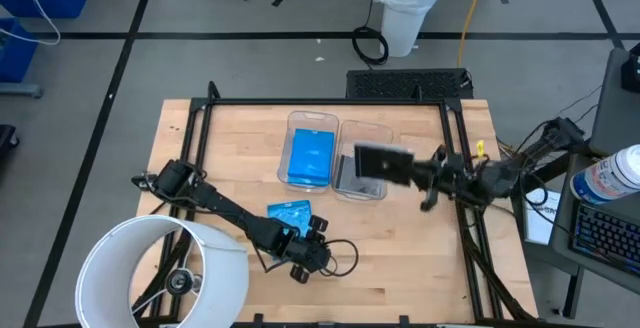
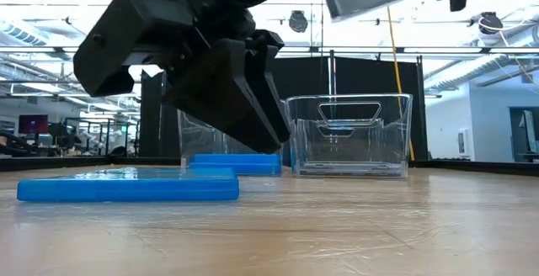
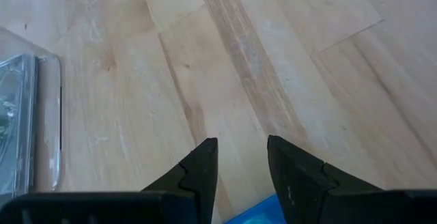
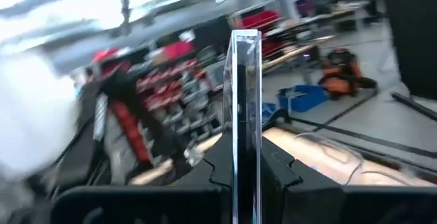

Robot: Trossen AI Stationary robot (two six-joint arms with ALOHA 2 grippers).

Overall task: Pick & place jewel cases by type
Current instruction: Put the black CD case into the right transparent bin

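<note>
Above the right clear bin (image 1: 362,176), a smoky grey flat square plastic jewel case (image 1: 384,162) is pinched in the right hand (image 1: 432,175); blue case (image 1: 311,156) already binned left, another blue one (image 1: 289,211) on the counter (image 1: 400,258) by the part-spread, empty left hand (image 1: 318,230); roughly halfway

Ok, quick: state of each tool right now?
Left tool: open, empty, low over the table beside the blue jewel case.
Right tool: shut on a dark grey jewel case, raised above the right bin.
</note>
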